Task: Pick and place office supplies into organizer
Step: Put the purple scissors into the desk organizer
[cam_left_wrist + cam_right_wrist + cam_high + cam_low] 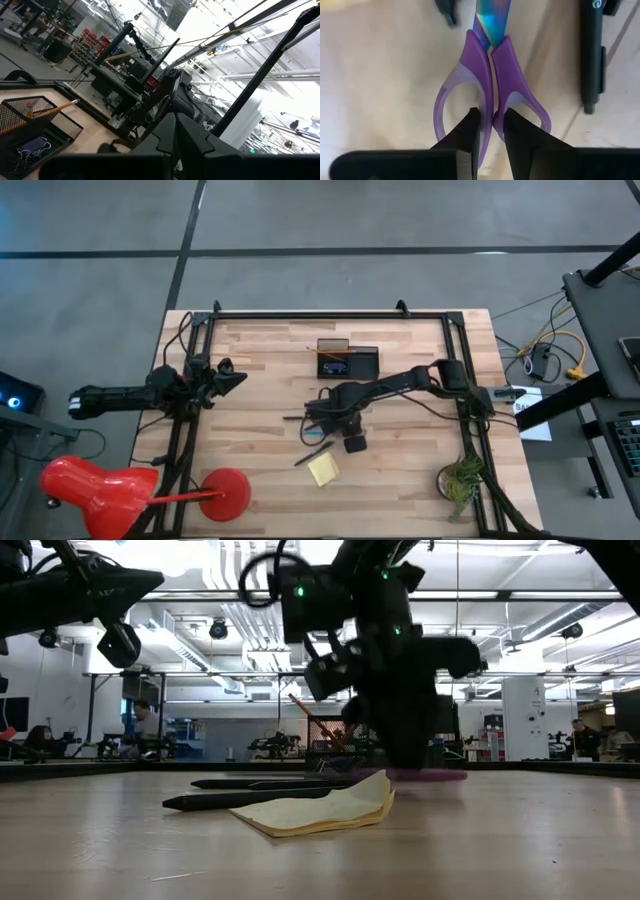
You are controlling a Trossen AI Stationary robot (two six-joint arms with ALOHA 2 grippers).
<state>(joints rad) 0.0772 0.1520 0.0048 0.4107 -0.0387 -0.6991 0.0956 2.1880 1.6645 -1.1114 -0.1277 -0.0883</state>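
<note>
Purple-handled scissors (492, 65) lie flat on the wooden table near its middle, blades pointing away from my right wrist camera. My right gripper (492, 125) (335, 420) points straight down on their handles and is shut on them. A yellow sticky-note pad (323, 470) (320, 812) lies nearer the front edge, one corner curled up. Black pens (260, 783) (592, 55) lie on the table beside the scissors. The black mesh organizer (348, 362) (30, 125) stands farther back with a pencil (50, 110) leaning in it. My left gripper (225, 377) waits shut, raised at the table's left. My right gripper comes from above, pointing down, with one fingertip (470, 127) inside each finger loop. Between the two fingers it pinches the loops' inner bars (487, 100), where the handles meet. The scissors lie flat on the table, blades shut.
A small green plant (460, 480) stands at the front right corner. A red stand (225, 492) sits at the front left edge. The end of a black pen (447, 10) lies close to the scissors' blades. Black frame rails (330, 314) run along the table's far, left and right sides.
</note>
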